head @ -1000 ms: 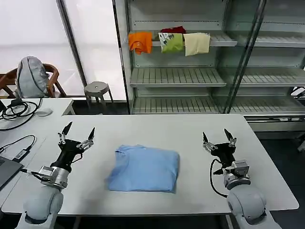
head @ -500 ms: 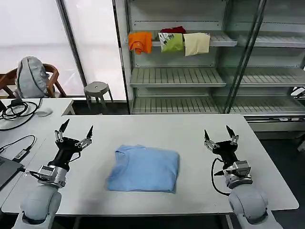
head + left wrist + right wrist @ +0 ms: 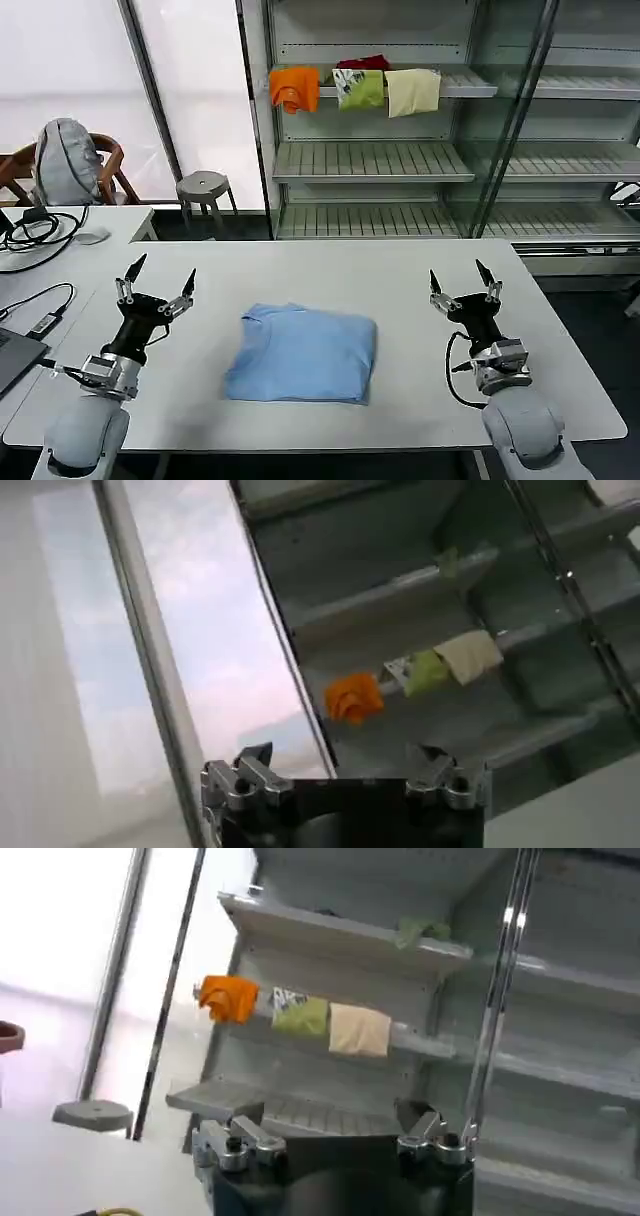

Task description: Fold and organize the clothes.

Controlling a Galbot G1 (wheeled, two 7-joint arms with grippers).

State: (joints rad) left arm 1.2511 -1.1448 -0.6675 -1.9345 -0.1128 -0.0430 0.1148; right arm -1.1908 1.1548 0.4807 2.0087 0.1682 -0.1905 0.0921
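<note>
Overhead, folded T-shirt [image 3: 301,353] on table [image 3: 400,280], left gripper [image 3: 156,285], right gripper [image 3: 462,283] beside it (jaws spread, empty)

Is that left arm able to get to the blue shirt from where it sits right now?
Probably yes. The left gripper is open beside the folded T-shirt, with bare table between them and nothing in the way.

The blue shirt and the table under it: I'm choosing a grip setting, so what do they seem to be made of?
The blue shirt looks like soft, matte knit fabric, probably cotton: it lies in rounded folds with gentle creases and no shine. The table looks like a hard, smooth white board, perhaps laminate: flat, even and faintly glossy. The exact material can't be confirmed.
</note>
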